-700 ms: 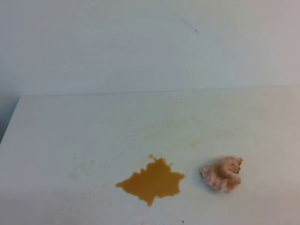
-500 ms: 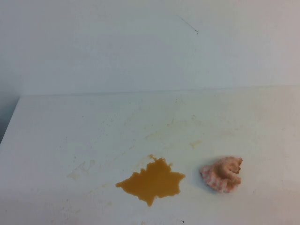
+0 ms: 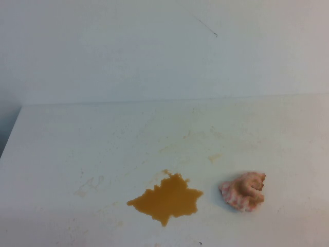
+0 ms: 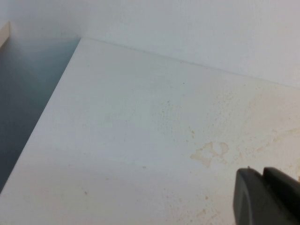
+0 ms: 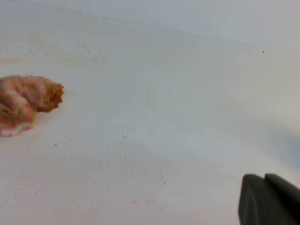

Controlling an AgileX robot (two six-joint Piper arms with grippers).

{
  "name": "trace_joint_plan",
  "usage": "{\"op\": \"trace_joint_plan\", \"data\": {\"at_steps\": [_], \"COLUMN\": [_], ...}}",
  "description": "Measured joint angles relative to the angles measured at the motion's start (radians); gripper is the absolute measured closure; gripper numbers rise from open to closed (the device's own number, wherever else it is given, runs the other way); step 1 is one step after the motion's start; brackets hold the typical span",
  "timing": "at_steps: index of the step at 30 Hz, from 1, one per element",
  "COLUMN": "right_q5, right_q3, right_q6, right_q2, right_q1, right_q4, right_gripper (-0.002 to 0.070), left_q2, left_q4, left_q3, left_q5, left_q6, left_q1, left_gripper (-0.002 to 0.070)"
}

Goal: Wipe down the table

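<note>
Table (image 3: 77, 144) beneath left gripper (image 4: 262, 180), right gripper (image 5: 265, 185), rag (image 3: 243, 191)

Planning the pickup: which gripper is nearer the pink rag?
Right. The right gripper sits apart from the pink rag, seeing it; the left gripper is over the table, far left.

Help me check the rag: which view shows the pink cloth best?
The high view: the whole pink cloth shows, right of the orange spill. The right wrist view crops it at the edge, the shut right gripper apart from it. The left wrist view misses it, showing the shut left gripper over the table.
</note>
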Motion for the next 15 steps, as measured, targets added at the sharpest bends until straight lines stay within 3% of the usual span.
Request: {"op": "trace_joint_plan", "data": {"at_steps": [15], "right_q5": [0.000], "right_q3": [0.000], "right_q6": [0.000], "right_q2": [0.000], "right_q1": [0.000], "right_q4": [-0.027], "right_gripper": [0.0678], "left_q2": [0.000], "left_q4": [0.000], "left_q3": [0.000], "left_q5": [0.000], "left_q6": [0.000], "left_q1": [0.000], "left_gripper": [0.0675]}}
